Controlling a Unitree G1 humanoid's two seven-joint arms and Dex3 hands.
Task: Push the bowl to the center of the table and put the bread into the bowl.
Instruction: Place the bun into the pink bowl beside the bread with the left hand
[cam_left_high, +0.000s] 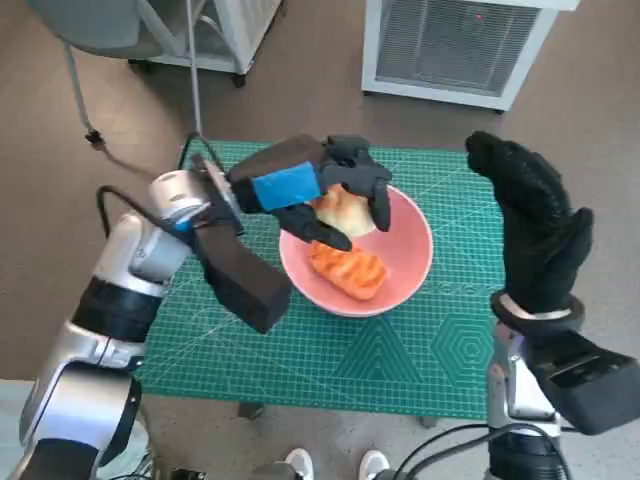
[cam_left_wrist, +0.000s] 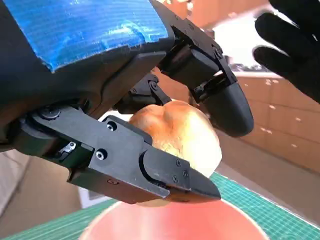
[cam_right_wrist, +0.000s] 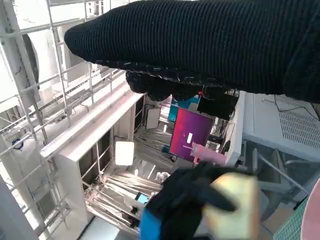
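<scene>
Two pieces of bread show at the pink bowl (cam_left_high: 400, 262), which sits near the middle of the green mat (cam_left_high: 420, 350) covering the table. One piece, an orange-brown roll (cam_left_high: 348, 268), lies inside the bowl toward its near side. The other, a pale round bun (cam_left_high: 343, 212), is held by the left hand (cam_left_high: 330, 190) above the bowl's far-left rim. In the left wrist view the black fingers (cam_left_wrist: 150, 170) close around the bun (cam_left_wrist: 185, 135) from both sides, with the pink rim (cam_left_wrist: 210, 220) right below it, so the bun looks lifted clear of the bowl's floor rather than resting in it. Blue tape (cam_left_high: 285, 186) covers the back of that hand, and the left forearm (cam_left_high: 150, 240) reaches in from the mat's left edge.

The right hand (cam_left_high: 535, 225), in its black knitted glove, is raised over the mat's right edge, well apart from the bowl, its fingers spread and holding nothing. The right wrist view shows the glove (cam_right_wrist: 200, 45) as a dark band, with the left hand (cam_right_wrist: 190, 205) and the bun (cam_right_wrist: 235, 200) blurred beyond it.

Past the far edge of the table a white unit with a grille (cam_left_high: 460, 45) stands on the brown floor (cam_left_high: 60, 180), and a chair base (cam_left_high: 90, 60) stands at the far left.
</scene>
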